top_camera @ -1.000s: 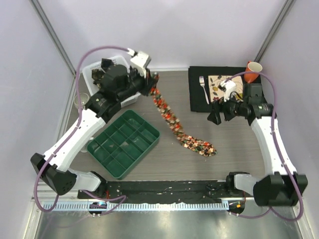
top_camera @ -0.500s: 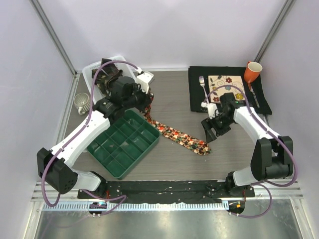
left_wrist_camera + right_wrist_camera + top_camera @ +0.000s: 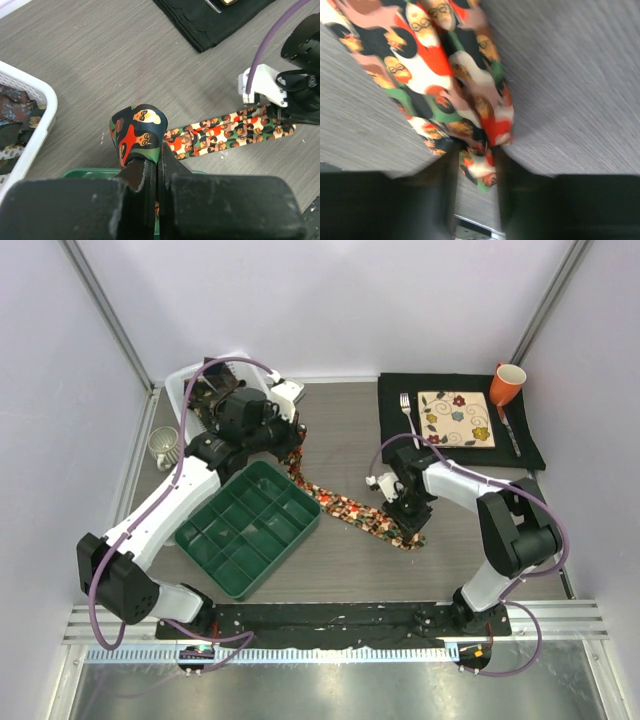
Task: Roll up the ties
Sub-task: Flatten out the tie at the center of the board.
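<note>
My left gripper [image 3: 157,156] is clamped on the folded middle of the printed tie [image 3: 141,129], which bunches just ahead of its fingertips. From there the tie runs off to the right, to where my right gripper [image 3: 476,167] straddles the wide tip. That view is blurred, so I cannot tell whether those fingers pinch the fabric. Farther left, the white basket [image 3: 35,107] is cut off, and the dark ties [image 3: 17,117] inside are barely readable.

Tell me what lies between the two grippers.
The printed tie spans that stretch of table: left gripper pinches its folded middle, right gripper straddles its wide end. The top external view shows it.
</note>
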